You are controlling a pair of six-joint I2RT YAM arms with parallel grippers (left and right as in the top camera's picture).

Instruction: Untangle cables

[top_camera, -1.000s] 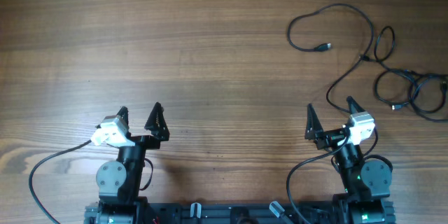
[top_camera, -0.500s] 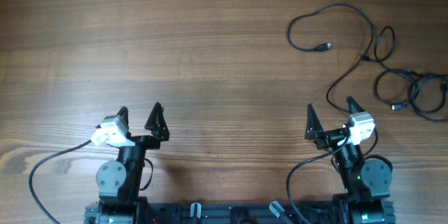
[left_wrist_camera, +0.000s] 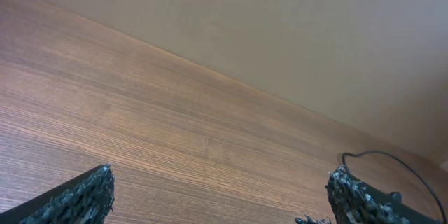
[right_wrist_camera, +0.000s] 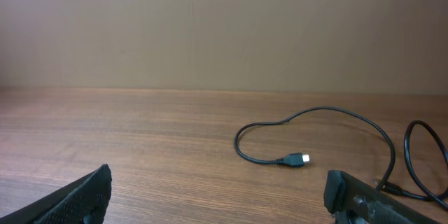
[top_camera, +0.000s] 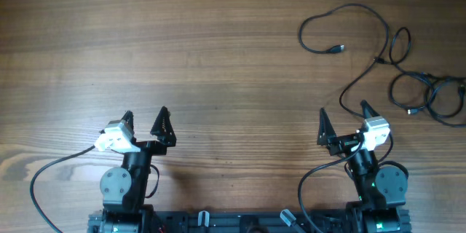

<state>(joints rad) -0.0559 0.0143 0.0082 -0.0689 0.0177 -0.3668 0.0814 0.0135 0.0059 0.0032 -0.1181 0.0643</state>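
Left hand (top_camera: 145, 114): fingers spread wide apart, nothing between them. It sits at the near edge of the desk (top_camera: 218, 44), pointing away across the wood. A thick black wire (top_camera: 45, 173) loops out from this arm's wrist camera to the left, hanging above the desk.

Right hand (top_camera: 343, 109): fingers likewise wide apart and gripping nothing. It is at the near edge on the opposite side, pointing the same way. A second thick wrist-camera wire (top_camera: 301, 183) curves beside this arm.

The cables (top_camera: 434, 82) lie in the far right corner of the desk, well apart from the left hand and closer to the right one. One thin black strand forms a large open loop, with a small plug end (top_camera: 339, 48) lying inside it. From above, the same strand trails back toward the right hand, ending near its fingertips. Whether it touches them cannot be told. Farther right, several strands overlap in small coils, crossing one another at a knot close to the desk's right edge.

Both wrist views show a plain beige wall (right_wrist_camera: 210, 28) behind the desk. From the right wrist, the looped strand and plug lie ahead and to the right of the fingers.
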